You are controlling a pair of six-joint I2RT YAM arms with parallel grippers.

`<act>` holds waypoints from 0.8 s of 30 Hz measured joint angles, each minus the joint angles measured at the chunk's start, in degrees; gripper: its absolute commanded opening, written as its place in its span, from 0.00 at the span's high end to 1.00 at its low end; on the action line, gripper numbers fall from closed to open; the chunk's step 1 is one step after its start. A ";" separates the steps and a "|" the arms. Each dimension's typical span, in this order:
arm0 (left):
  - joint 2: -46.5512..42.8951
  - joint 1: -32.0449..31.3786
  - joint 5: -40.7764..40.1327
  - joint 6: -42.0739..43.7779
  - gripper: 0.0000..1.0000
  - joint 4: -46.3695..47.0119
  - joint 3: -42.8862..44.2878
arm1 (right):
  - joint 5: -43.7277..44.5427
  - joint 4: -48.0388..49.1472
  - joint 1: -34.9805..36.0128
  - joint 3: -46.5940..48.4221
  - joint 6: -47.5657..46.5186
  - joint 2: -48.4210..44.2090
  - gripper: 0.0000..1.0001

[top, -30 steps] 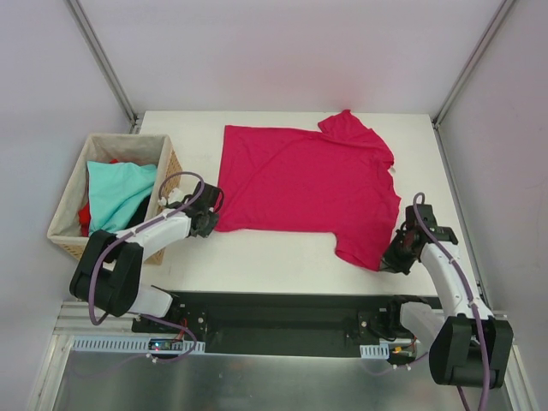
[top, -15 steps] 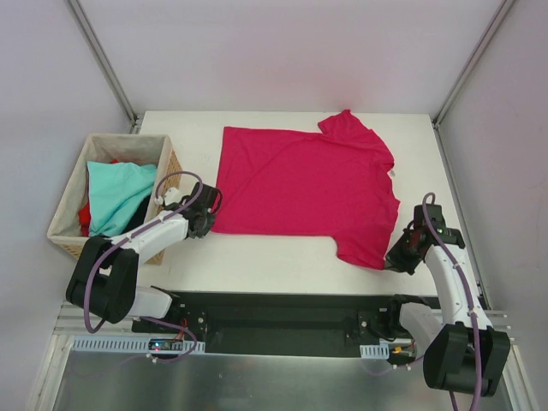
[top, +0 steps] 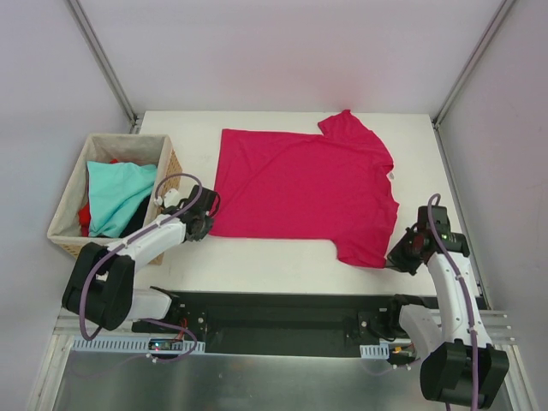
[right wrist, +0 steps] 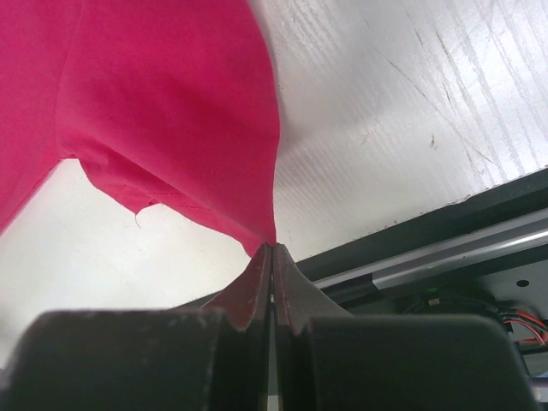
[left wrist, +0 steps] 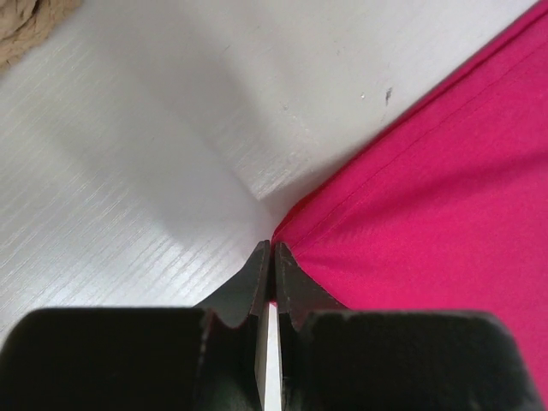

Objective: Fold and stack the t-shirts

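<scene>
crimson-magenta cloth t-shirt (top: 304, 193) flat on white bench (top: 265, 257) | left end effector (top: 205, 224) at its near-left corner | right end effector (top: 396, 259) at near sleeve tip | light teal tee (top: 116, 193) over red tee (top: 84, 214) in woven wicker basket (top: 67, 195)

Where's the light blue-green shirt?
In the top view, the light teal t-shirt lies in the wicker basket on the left side, next to a red t-shirt.

The crimson-magenta t-shirt (top: 304, 193) lies spread flat on the white desk (top: 282, 261), hem to the left, one sleeve toward the far edge, the other near-right. The light teal t-shirt (top: 116, 193) lies crumpled in the wicker basket (top: 128, 140), over a red t-shirt (top: 84, 214).
</scene>
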 measured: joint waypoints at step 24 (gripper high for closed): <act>-1.79 0.00 -0.81 1.38 1.00 -1.46 4.37 | 1.22 1.62 -0.37 13.70 -3.19 7.26 0.99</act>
